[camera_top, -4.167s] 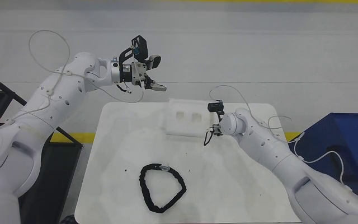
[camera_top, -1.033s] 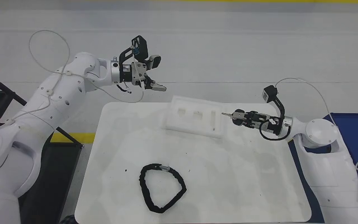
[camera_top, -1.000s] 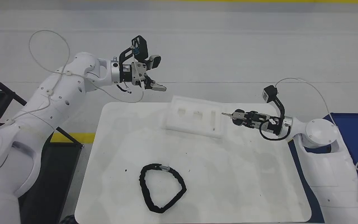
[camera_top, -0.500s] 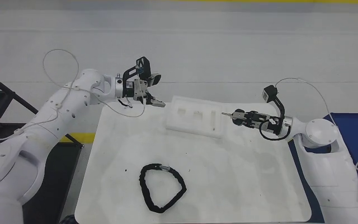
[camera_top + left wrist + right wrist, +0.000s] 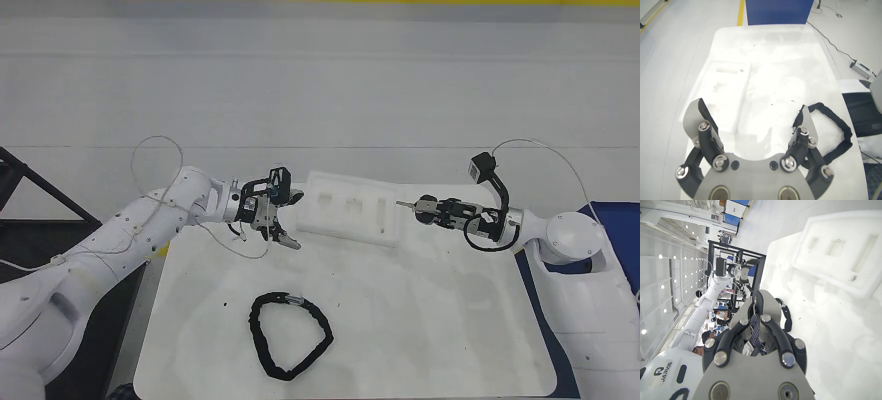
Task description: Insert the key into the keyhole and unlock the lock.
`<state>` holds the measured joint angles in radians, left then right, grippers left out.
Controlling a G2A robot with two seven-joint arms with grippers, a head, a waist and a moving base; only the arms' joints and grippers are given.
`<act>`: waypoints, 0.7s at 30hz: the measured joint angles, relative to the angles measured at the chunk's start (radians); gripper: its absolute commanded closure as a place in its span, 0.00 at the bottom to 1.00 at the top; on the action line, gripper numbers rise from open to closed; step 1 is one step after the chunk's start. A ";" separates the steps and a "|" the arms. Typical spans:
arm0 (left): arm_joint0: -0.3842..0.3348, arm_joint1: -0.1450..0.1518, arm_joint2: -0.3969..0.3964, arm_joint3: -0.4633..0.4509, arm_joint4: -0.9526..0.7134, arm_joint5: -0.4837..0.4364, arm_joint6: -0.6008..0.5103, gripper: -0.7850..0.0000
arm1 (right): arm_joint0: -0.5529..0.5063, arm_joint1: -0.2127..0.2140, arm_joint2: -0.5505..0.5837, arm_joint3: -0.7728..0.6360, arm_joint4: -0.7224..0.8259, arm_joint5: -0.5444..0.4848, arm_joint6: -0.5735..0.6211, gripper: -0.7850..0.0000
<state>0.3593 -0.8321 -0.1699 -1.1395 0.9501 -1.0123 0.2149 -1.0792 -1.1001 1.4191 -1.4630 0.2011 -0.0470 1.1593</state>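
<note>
Clamping the key, the right claw is hovering well apart from the lock, which is lying on the tabletop near the open left claw, so insertion and unlocking are apparently both remaining.

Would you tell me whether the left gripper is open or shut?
Open: the fingers of the left gripper stand wide apart, with nothing held between them.
</note>
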 measured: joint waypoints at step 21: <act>0.130 -0.026 0.000 0.005 0.296 0.000 0.083 0.00 | 0.000 0.000 0.000 0.000 0.000 0.000 0.000 1.00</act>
<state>0.4889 -0.8583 -0.1700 -1.1341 1.2465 -1.0123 0.2975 -1.0792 -1.1001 1.4191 -1.4630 0.2011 -0.0470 1.1593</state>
